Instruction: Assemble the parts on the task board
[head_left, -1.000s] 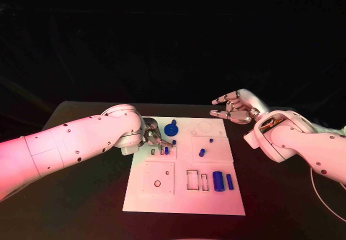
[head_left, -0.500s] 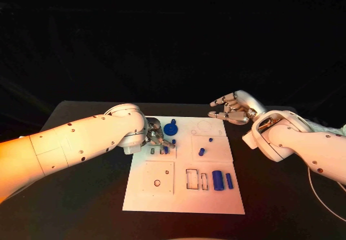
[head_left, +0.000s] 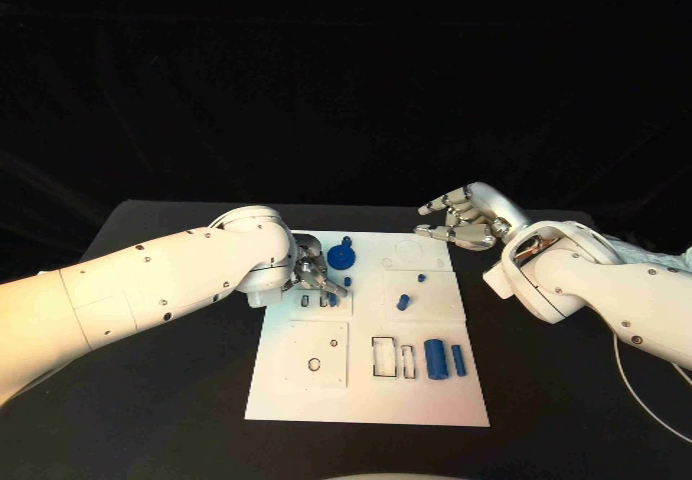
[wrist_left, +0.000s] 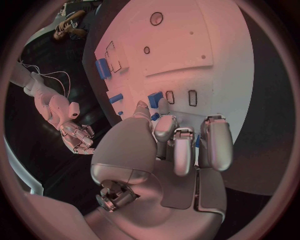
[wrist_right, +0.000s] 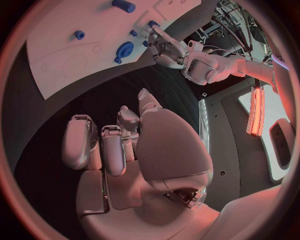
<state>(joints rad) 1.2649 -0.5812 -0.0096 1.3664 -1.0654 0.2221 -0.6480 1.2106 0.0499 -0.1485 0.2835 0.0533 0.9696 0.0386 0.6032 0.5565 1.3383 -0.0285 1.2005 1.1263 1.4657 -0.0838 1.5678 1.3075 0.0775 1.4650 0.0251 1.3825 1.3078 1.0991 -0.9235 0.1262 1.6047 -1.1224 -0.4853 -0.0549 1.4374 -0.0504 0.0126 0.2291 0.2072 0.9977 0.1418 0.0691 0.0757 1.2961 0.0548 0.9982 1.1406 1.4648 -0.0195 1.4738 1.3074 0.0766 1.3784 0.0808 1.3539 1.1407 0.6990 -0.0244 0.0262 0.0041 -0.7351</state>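
The left hand (head_left: 315, 276) hovers low over the far left part of the task board (head_left: 368, 400), its fingers (wrist_left: 212, 142) curled down around a small blue peg (head_left: 333, 298) by the narrow slots. Whether they actually pinch the peg cannot be told. The right hand (head_left: 464, 217) floats above the table just past the board's far right corner, fingers loosely apart and holding nothing.

Moving outward across the board: a round blue gear (head_left: 342, 258) sits near the far edge, two short blue pieces (head_left: 405, 301) lie mid-board, and a thick blue cylinder (head_left: 436, 359) and a thin blue bar (head_left: 459, 362) lie beside empty rectangular slots (head_left: 385, 358). By the look of it, most of the assembly remains undone.
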